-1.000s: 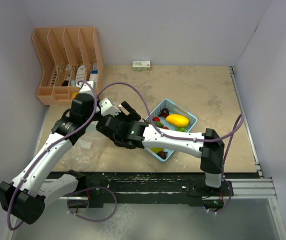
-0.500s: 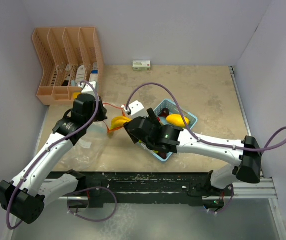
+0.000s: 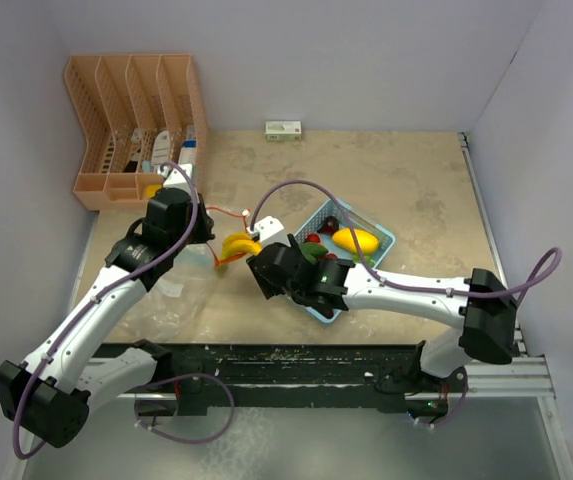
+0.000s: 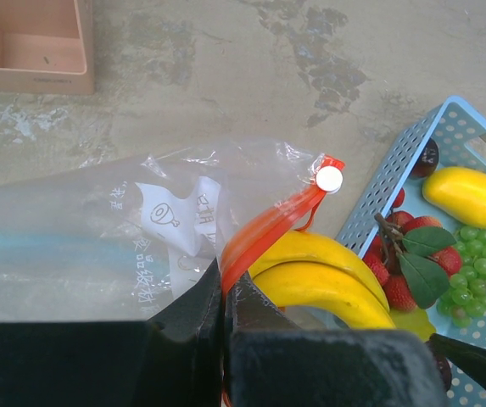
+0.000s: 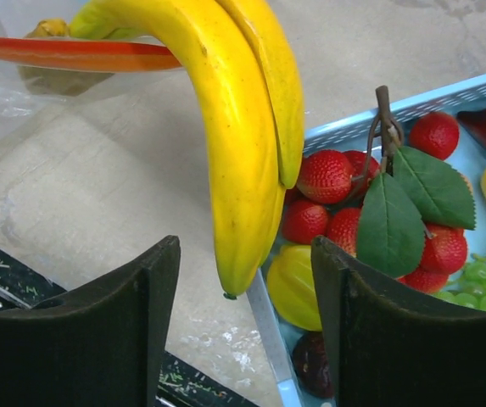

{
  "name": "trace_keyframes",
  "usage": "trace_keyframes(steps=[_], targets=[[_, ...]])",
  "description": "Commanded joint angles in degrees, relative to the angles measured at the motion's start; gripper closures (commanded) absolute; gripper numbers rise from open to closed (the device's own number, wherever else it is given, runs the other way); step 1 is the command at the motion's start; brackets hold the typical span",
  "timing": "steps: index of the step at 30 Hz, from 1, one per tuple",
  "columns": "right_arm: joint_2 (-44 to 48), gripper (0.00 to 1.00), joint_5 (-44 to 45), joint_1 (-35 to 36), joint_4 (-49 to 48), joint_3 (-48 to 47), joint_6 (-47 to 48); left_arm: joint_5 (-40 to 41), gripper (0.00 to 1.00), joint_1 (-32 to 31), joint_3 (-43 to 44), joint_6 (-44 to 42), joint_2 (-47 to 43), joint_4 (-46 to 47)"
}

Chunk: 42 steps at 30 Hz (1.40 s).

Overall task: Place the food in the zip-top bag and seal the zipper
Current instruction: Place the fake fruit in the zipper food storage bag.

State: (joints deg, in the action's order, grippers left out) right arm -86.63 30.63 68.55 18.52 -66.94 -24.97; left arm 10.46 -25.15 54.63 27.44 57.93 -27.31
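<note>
The clear zip-top bag [image 4: 98,229] lies flat at the left, and my left gripper [image 4: 223,288] is shut on its red zipper strip [image 4: 272,225], holding the mouth up. A yellow banana bunch [image 5: 243,144] rests with its stem end at the bag's mouth [image 3: 238,244] and its tip pointing at the basket. My right gripper [image 5: 244,254] is open, one finger on each side of the banana tip, neither touching it. The remaining food sits in the light-blue basket [image 3: 384,237]: strawberries [image 5: 327,174], a yellow mango [image 4: 472,195], green grapes [image 4: 472,271] and a dark purple piece [image 5: 315,360].
An orange desk organiser [image 3: 131,120] stands at the back left, and a small white box [image 3: 283,130] lies by the back wall. The basket rim [image 5: 446,93] is close to the right of the right gripper. A black rail [image 3: 296,355] runs along the near table edge.
My right gripper has moved down around the tip of the bananas at the bag's mouth. The left gripper has kept its hold on the zipper.
</note>
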Motion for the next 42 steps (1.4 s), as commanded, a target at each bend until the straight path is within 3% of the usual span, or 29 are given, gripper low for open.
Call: trace_keyframes(steps=[1,4,7,12,18,30,38,42], targets=[[-1.7,0.36,1.5,-0.1,-2.0,0.7,-2.5,0.0,1.00,-0.2,0.6,0.0,-0.6,1.9],[-2.5,0.46,2.2,-0.1,-1.5,1.1,-3.4,0.0,1.00,-0.2,0.5,0.0,-0.4,2.0],[-2.7,0.74,3.3,-0.1,-1.1,1.5,-4.8,0.0,1.00,-0.2,0.2,0.0,-0.3,2.1],[-3.5,0.99,7.0,-0.1,0.4,-0.2,-4.9,-0.1,1.00,-0.2,0.1,0.0,-0.3,2.2],[-5.3,1.00,14.3,-0.1,1.2,-6.9,0.3,-0.6,1.00,-0.2,0.3,0.1,0.4,2.7],[-7.9,1.00,14.7,2.3,-0.1,-14.0,14.7,-1.7,1.00,-0.2,1.7,0.1,1.9,3.2],[-11.4,1.00,18.5,5.1,8.9,-20.3,22.4,-3.4,1.00,-0.1,4.4,-1.6,3.1,3.0],[-12.3,0.95,18.3,5.9,9.9,-23.2,25.2,-5.3,1.00,-0.2,5.0,-2.2,3.5,3.6]])
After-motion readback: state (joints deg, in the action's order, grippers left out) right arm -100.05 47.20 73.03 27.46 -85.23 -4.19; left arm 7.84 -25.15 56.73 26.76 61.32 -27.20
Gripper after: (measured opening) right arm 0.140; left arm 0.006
